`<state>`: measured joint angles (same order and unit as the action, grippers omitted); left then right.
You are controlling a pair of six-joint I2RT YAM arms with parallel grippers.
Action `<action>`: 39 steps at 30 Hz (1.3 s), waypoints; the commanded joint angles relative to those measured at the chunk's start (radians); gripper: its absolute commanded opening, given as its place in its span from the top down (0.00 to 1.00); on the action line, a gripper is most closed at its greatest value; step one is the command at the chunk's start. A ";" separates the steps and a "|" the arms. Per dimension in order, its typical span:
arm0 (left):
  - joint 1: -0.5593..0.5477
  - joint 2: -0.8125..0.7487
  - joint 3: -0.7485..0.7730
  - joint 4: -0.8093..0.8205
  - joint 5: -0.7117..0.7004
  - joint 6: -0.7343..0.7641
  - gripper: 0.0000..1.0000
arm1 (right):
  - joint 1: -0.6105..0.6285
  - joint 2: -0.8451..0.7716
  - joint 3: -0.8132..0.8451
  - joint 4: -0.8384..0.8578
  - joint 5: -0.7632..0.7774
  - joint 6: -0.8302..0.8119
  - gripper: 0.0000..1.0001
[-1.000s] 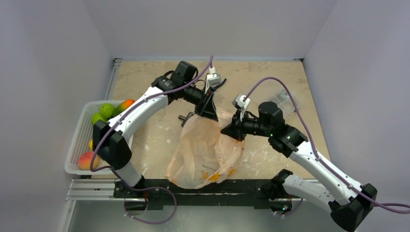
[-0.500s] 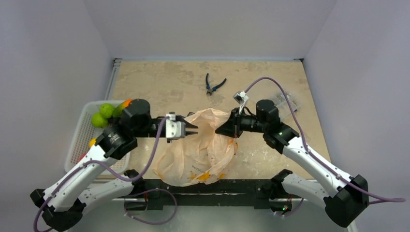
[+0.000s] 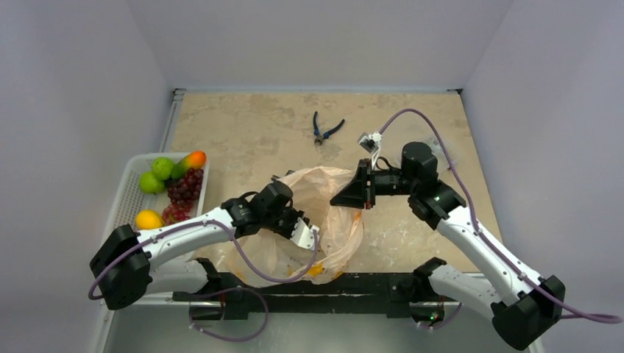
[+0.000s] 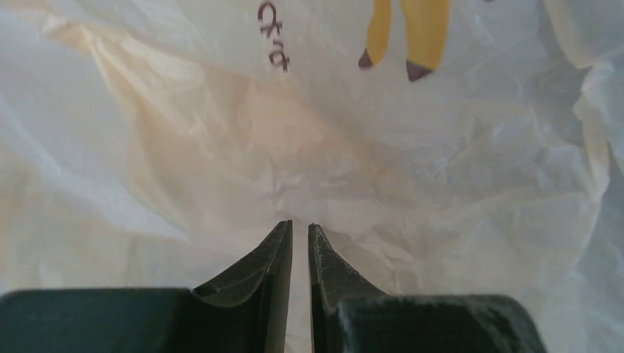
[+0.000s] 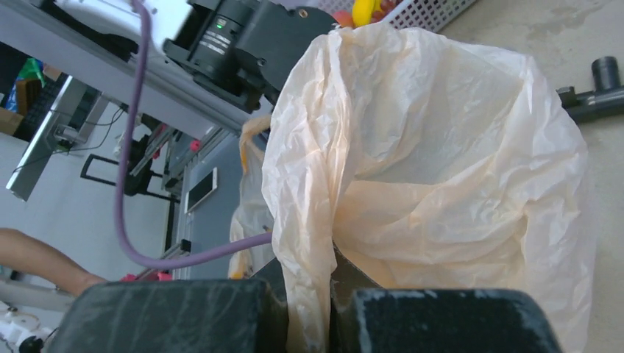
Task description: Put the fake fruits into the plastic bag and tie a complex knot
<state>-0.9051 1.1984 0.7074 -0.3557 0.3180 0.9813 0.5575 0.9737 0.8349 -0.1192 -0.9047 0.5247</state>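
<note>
On the beige marbled table between grey walls, right tool pinches the plastic bag; left tool barely ajar

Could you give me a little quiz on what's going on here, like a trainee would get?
1. What do the right fingers pinch?
A. the bag
B. a mango
C. a cable
2. True or false: the basket is empty.
3. Which tool lies on the table beyond the bag?

Key
1. A: they grip the bag's rim.
2. False: fruits lie in it.
3. The pliers.
</note>
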 commanded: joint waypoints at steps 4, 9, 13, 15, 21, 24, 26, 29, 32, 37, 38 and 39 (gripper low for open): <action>0.127 -0.006 -0.091 -0.052 -0.024 0.248 0.88 | -0.184 -0.040 0.144 -0.090 -0.219 -0.032 1.00; 0.222 -0.002 -0.095 -0.111 -0.029 0.316 0.88 | -0.268 0.021 0.246 -0.397 -0.270 -0.289 1.00; 0.246 -0.013 -0.035 -0.143 -0.004 0.248 0.86 | -0.269 0.033 0.221 -0.460 -0.214 -0.335 1.00; 0.227 -0.028 0.042 -0.157 0.059 0.105 0.80 | -0.252 0.019 0.131 -0.305 -0.174 -0.201 1.00; 0.081 0.007 0.224 -0.169 0.148 -0.191 0.69 | -0.161 0.066 0.050 -0.140 -0.052 -0.097 1.00; 0.035 0.042 0.243 -0.086 0.183 -0.292 0.68 | -0.151 0.084 0.009 -0.045 -0.045 -0.023 1.00; 0.000 0.104 0.265 -0.052 0.156 -0.312 0.67 | -0.150 0.095 -0.006 -0.006 -0.063 0.011 1.00; -0.011 0.200 0.286 -0.006 0.095 -0.313 0.67 | -0.150 0.098 -0.005 -0.003 -0.096 0.020 1.00; -0.011 0.216 0.261 -0.048 0.080 -0.236 0.62 | -0.164 0.083 0.018 -0.064 -0.078 -0.011 1.00; 0.010 0.168 0.160 -0.154 0.054 -0.167 0.56 | -0.178 0.038 -0.030 -0.091 -0.015 0.018 1.00; 0.038 0.147 0.161 -0.171 0.095 -0.182 0.54 | -0.179 0.021 -0.059 -0.074 0.004 0.039 1.00; 0.066 0.122 0.170 -0.180 0.150 -0.212 0.51 | -0.182 0.000 -0.087 -0.072 0.032 0.054 1.00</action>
<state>-0.9058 1.4036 0.8848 -0.4683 0.3824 0.7765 0.3843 1.0443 0.8162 -0.2108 -0.9539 0.5247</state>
